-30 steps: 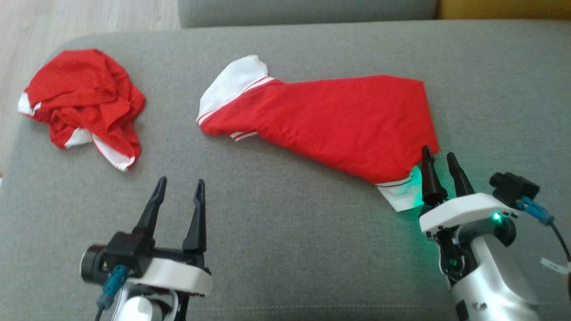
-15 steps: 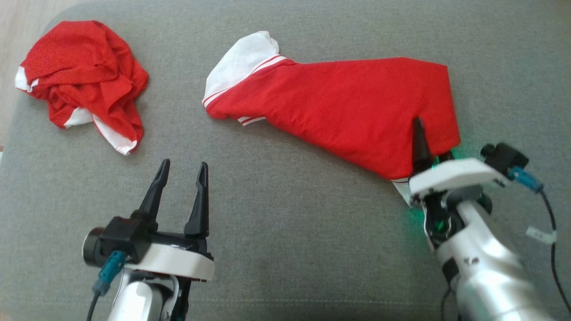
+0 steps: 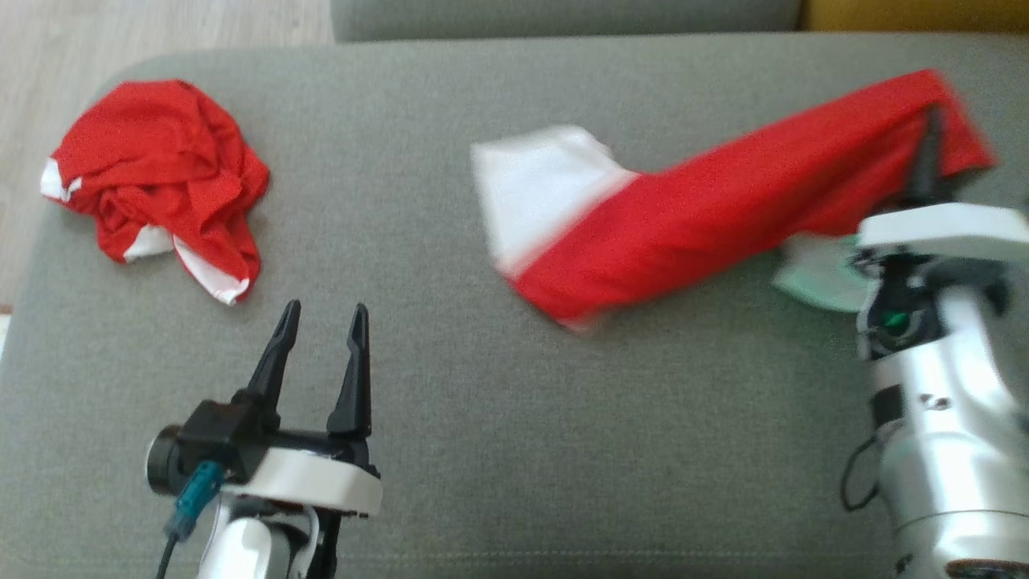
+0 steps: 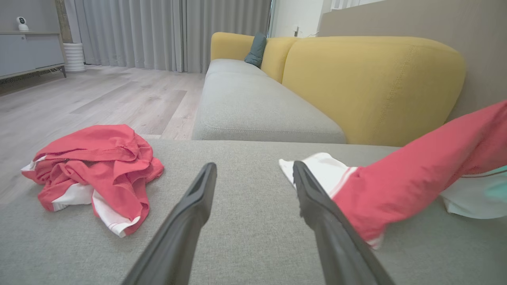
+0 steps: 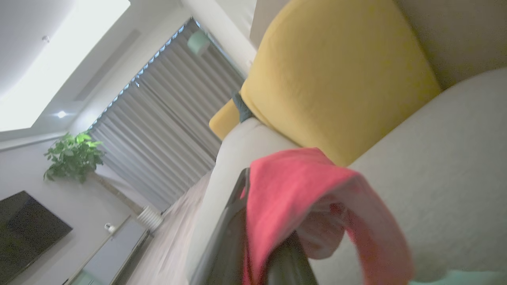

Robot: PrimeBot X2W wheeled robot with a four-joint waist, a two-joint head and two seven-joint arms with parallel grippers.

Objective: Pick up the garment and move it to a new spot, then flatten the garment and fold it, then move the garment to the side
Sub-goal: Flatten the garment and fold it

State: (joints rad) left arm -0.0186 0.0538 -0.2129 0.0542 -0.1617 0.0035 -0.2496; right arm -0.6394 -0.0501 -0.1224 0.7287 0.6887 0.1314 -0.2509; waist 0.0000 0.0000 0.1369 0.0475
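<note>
The head view looks steeply down on the grey cushion (image 3: 482,450). The left wrist view sits low over it, the right one is raised and tilted; both show the yellow backrest (image 4: 372,83).

No legible text, label, brand, number or sign found in any view. Small dark marks on the silver-white plastic forearm housing of the right arm (image 3: 936,406), seen in the head view, are too small to read.
</note>
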